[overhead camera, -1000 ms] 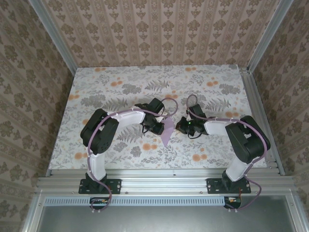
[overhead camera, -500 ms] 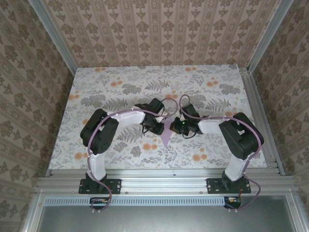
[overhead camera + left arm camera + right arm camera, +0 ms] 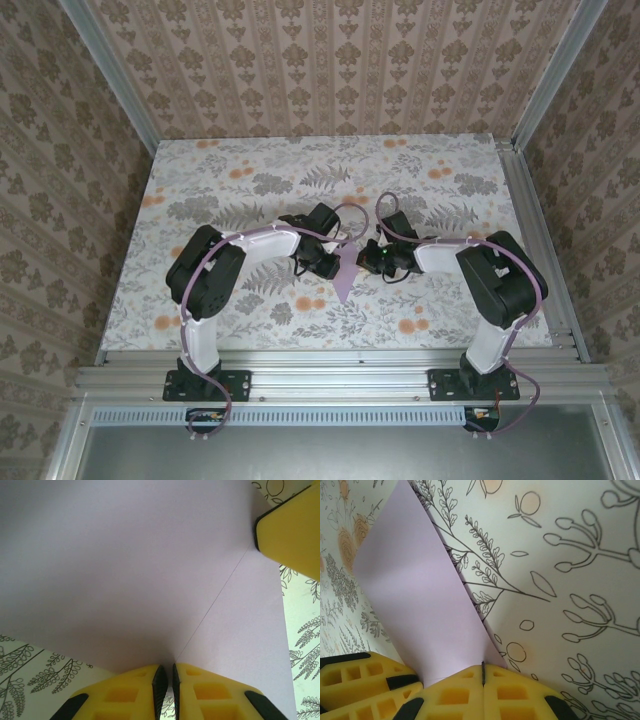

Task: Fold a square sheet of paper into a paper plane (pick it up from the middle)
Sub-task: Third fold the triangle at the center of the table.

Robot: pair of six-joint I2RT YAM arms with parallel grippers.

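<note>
Floral-patterned tablecloth surface (image 3: 250, 170): the thin lavender square sheet of paper (image 3: 346, 278), part-folded, sits at centre between both arms, long axis far-to-near. I read the left jaws clamped on its crease, the right jaws pressed together against its right edge.

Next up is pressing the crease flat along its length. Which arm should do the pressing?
Probably right: the right gripper, shut, touches the lavender paper at the right end of the crease. The left gripper is clamped on the paper at the left end, so it should anchor.
</note>
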